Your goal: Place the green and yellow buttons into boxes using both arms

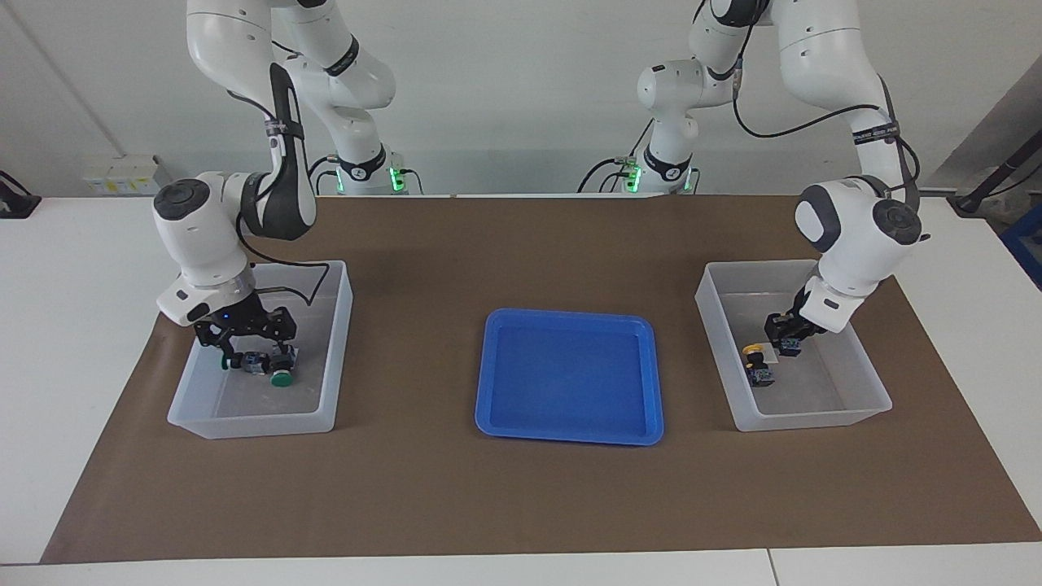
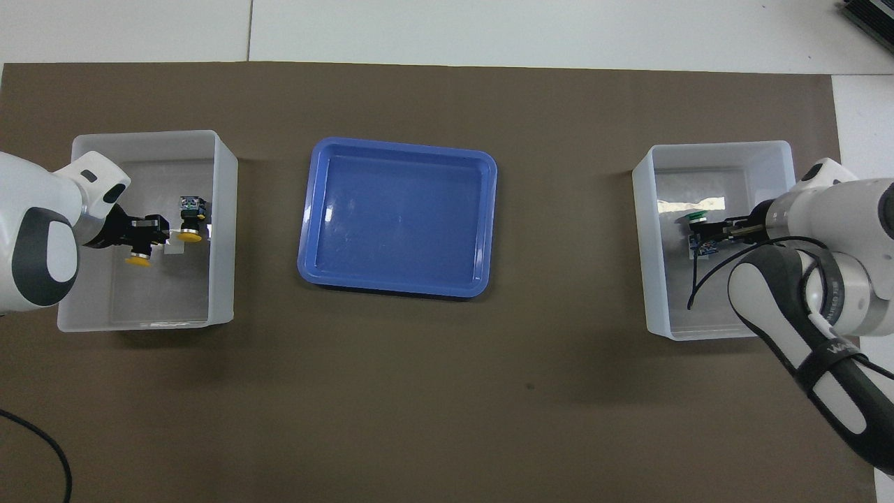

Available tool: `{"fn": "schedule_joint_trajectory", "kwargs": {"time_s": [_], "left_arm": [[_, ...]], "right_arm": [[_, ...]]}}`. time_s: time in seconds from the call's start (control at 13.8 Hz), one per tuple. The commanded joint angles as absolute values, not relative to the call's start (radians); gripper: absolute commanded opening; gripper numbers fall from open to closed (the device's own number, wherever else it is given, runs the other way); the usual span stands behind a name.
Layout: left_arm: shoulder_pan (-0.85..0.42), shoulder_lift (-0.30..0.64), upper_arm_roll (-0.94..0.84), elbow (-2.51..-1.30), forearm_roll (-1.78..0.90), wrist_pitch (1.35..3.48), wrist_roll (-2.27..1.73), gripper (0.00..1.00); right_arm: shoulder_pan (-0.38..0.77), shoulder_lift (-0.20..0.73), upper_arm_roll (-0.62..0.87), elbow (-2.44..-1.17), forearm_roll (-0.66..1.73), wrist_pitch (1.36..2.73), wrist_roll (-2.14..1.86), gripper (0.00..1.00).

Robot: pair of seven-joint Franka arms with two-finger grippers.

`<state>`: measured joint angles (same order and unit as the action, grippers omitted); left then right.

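Arms first: we see both bent down from their bases, each with its hand lowered into a box.

The left gripper [image 1: 785, 340] hangs inside the box at the left arm's end [image 1: 802, 422] of the table, its fingers pinched on a yellow button [image 2: 140, 260]. The overhead view shows the yellow cap sticking out below the fingers, and the facing view shows the bluish base. We cannot tell whether this button touches the box floor. A second yellow button [image 1: 759, 364] rests on the floor of the same box, just beside the held one and apart from the gripper, next to a small white label [image 2: 170, 246].

The right gripper [image 1: 247, 350] is down in the box at the right arm's end [image 1: 252, 423], its fingers spread wide and gripping nothing. Under them two green buttons lie on the box floor, close together. One green button [image 1: 281, 378] turns its cap away from the robots. We see only a sliver of the cap of the other green button [image 1: 224, 364], which points toward the table's end. We cannot tell whether the fingers touch either one.

Between the two boxes, well apart from both, sits a shallow blue tray [image 1: 570, 433]. All three rest on a brown mat [image 1: 521, 496] that runs on past them over the white table [image 1: 73, 268].
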<state>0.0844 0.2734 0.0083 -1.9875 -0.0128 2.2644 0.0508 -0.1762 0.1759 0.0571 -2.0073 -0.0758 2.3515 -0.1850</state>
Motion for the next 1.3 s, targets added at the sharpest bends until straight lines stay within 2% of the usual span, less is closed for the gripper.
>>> {"fn": "schedule_joint_trajectory", "kwargs": {"time_s": [0.0,0.07,0.14,0.36,0.72,0.94,1.23], "left_arm": [[0.094,0.267,0.006,-2.010,0.005,2.295,0.077,0.61],[0.095,0.267,0.008,-2.005,0.006,2.290,0.107,0.76],[0.095,0.268,0.008,-1.996,0.015,2.278,0.123,0.78],[0.089,0.268,0.006,-1.933,0.023,2.209,0.124,0.78],[0.057,0.278,0.003,-1.715,0.021,1.979,0.114,0.78],[0.049,0.278,0.003,-1.631,0.015,1.904,0.094,0.78],[0.026,0.278,0.003,-1.546,0.011,1.790,0.040,0.78]], "right_arm": [[-0.167,0.158,0.066,-1.887,-0.054,2.220,-0.166,1.00],[-0.167,0.155,0.066,-1.841,-0.054,2.173,-0.164,1.00],[-0.167,0.146,0.066,-1.785,-0.054,2.108,-0.166,1.00],[-0.166,0.103,0.067,-1.692,-0.054,1.936,-0.143,1.00],[-0.157,0.057,0.144,-1.625,-0.055,1.781,-0.008,1.00],[-0.112,0.054,0.164,-1.618,-0.069,1.755,0.101,1.00],[-0.117,0.032,0.163,-1.620,-0.061,1.718,0.089,1.00]]}}
